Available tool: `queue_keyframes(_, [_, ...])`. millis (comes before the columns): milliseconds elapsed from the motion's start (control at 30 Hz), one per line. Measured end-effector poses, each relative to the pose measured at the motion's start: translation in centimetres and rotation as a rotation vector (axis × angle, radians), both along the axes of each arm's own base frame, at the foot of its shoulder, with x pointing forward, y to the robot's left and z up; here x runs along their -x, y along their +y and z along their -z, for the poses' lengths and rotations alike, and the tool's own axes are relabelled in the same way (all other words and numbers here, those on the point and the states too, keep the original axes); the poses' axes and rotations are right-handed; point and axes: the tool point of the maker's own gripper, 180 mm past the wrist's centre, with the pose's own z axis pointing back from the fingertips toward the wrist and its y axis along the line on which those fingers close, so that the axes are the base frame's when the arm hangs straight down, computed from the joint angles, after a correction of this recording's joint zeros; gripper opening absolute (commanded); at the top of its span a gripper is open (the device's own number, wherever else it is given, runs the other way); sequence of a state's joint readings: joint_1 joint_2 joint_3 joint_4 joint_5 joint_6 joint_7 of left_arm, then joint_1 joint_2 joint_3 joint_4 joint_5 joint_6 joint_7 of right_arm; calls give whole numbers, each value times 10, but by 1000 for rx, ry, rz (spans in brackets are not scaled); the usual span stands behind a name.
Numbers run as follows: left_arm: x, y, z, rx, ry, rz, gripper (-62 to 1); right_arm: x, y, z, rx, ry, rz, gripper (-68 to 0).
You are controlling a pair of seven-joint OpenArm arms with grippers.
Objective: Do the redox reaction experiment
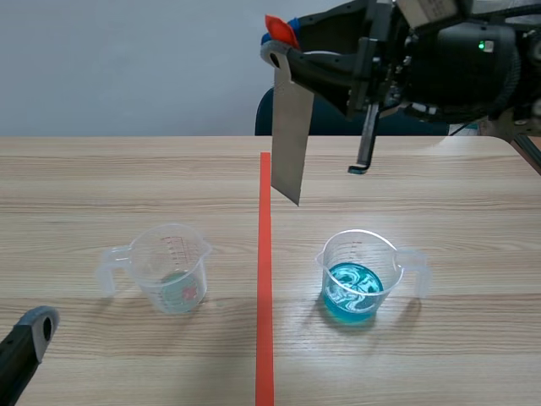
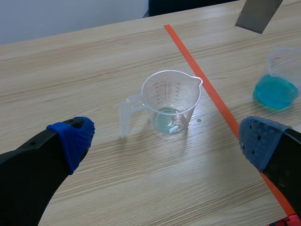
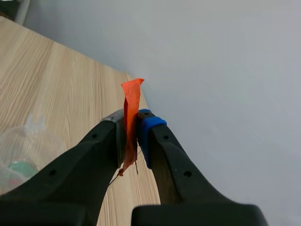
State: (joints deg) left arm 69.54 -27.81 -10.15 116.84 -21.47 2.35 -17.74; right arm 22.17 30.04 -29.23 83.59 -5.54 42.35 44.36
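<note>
A grey metal strip (image 1: pixel 291 139) with an orange-red tape tab at its top hangs upright from my right gripper (image 1: pixel 279 44), which is shut on that tab high above the table. In the right wrist view the tab (image 3: pixel 132 100) is pinched between the fingers of the right gripper (image 3: pixel 131 126). The strip's lower end hangs above and behind a clear cup of blue liquid (image 1: pixel 357 275). A second clear cup (image 1: pixel 173 271) with a little pale liquid stands to the left of the tape line. My left gripper (image 2: pixel 164 146) is open, well above the table and short of that cup (image 2: pixel 171 101).
A black bracket sticks down from the raised right arm. A dark chair back (image 1: pixel 264 114) shows behind the table's far edge. The blue cup (image 2: pixel 281 80) and the strip's tip (image 2: pixel 257 13) lie beyond the tape line from the left gripper.
</note>
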Motion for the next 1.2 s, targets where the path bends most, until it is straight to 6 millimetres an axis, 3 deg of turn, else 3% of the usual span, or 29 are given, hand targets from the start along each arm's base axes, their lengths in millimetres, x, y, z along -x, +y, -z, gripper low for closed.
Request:
queue_keyframes(533, [0, 0, 0, 0, 0, 0, 14, 15, 77, 2, -23, 50, -81, -667])
queue_keyframes(733, [0, 0, 0, 0, 0, 0, 14, 29, 104, 6, -19, 76, -130, -667])
queue_keyframes(1000, [0, 0, 0, 0, 0, 0, 14, 44, 128, 7, 14, 68, -190, -667])
queue_keyframes(1200, [0, 0, 0, 0, 0, 0, 14, 45, 131, 2, 14, 52, -202, -667])
